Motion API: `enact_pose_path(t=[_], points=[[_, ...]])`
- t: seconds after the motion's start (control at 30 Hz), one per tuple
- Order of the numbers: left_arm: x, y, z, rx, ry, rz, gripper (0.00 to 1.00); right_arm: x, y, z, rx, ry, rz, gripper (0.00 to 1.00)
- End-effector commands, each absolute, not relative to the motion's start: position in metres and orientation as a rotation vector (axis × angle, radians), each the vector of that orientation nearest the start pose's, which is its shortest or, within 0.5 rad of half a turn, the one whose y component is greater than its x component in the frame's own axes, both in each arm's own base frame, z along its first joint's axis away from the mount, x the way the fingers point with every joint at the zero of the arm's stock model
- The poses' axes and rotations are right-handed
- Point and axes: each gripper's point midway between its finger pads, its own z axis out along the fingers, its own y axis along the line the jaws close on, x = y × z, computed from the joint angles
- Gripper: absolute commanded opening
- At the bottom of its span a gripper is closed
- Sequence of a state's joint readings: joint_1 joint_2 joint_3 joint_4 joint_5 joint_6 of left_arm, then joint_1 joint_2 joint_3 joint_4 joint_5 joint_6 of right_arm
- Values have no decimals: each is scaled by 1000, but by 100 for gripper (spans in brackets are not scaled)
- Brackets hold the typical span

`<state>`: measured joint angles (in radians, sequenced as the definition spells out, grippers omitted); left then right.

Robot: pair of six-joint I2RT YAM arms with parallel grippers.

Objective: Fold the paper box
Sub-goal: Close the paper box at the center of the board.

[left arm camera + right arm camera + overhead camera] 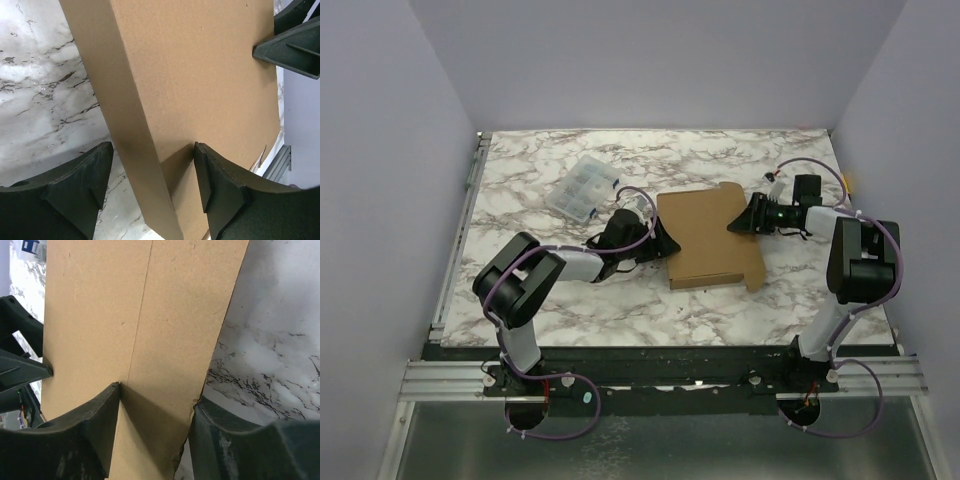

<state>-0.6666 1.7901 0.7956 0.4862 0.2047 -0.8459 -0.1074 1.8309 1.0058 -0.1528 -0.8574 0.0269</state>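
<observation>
You're mid-fold, I'd say: paper box (710,235) sits on the table (570,300) near the clear case (582,187), L pincer (152,175) astride its case-side edge, R pincer (155,415) astride the far edge, both spread, can't tell if gripping; next prob. needs both sides raised together.

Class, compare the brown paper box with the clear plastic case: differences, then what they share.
The paper box is opaque brown; the plastic case is clear. The paper box is larger than the plastic case. The left pincer and right pincer flank the paper box; the plastic case lies untouched. Both rest on the marble table.
</observation>
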Motion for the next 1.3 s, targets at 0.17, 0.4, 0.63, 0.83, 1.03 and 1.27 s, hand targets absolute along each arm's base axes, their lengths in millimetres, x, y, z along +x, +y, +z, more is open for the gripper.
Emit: enact_pose_path(t=[0.17,0.4,0.63,0.83,1.03,1.27], points=[[321,-322,60,-214,2265,-1139,82,340,85,-8,-100,2578,980,49],[318,-328,79,-260,2168,-1318,82,339,76,-1,52,2526,1187,35],[315,-341,85,-257,2140,-1445,83,329,77,-4,164,2513,1386,27],[313,-338,76,-291,2162,-1433,85,330,56,-11,328,2508,1389,20],[308,-343,71,-294,2180,-1451,85,330,48,-14,386,2487,1426,19],[304,-369,90,-251,2124,-1557,85,330,47,-14,387,2489,1417,19]])
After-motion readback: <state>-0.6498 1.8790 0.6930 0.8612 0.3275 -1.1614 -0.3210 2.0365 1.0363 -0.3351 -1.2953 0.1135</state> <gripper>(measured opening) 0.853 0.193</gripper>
